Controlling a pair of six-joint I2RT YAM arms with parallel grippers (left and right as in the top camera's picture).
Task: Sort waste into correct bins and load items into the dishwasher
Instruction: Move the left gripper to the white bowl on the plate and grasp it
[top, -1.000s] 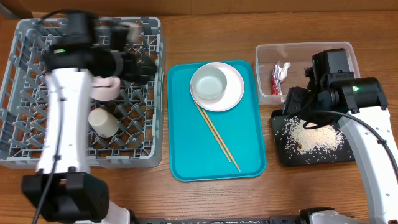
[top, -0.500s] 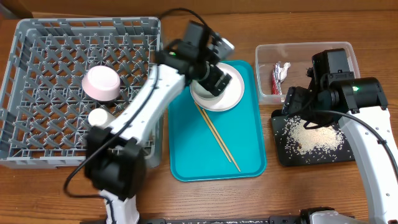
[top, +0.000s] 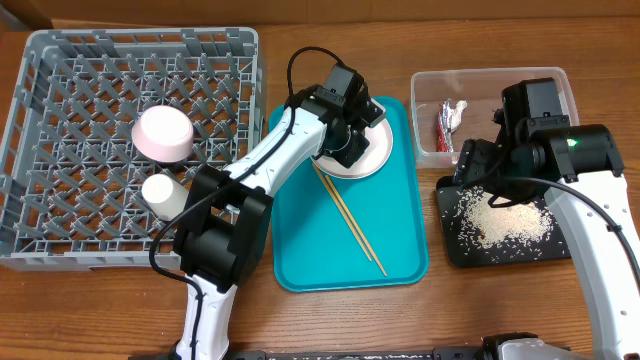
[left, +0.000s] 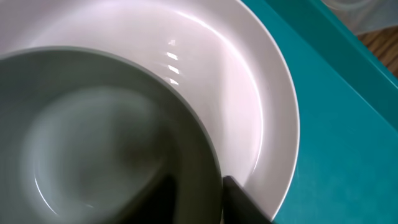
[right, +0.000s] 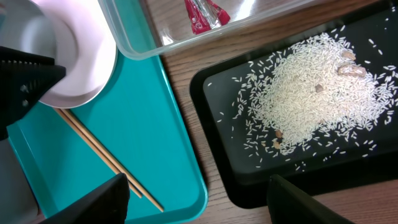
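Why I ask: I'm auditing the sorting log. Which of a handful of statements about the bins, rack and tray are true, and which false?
1. The foil wrapper lies in the clear tub. True.
2. The chopsticks lie on the teal tray. True.
3. The rice is heaped on the teal tray. False: it lies in the black tray.
4. The pink bowl sits on the teal tray. False: it is in the grey rack.
5. The grey bowl sits on the white plate. True.
6. The right pincer grips the wrapper. False: it is open and empty.
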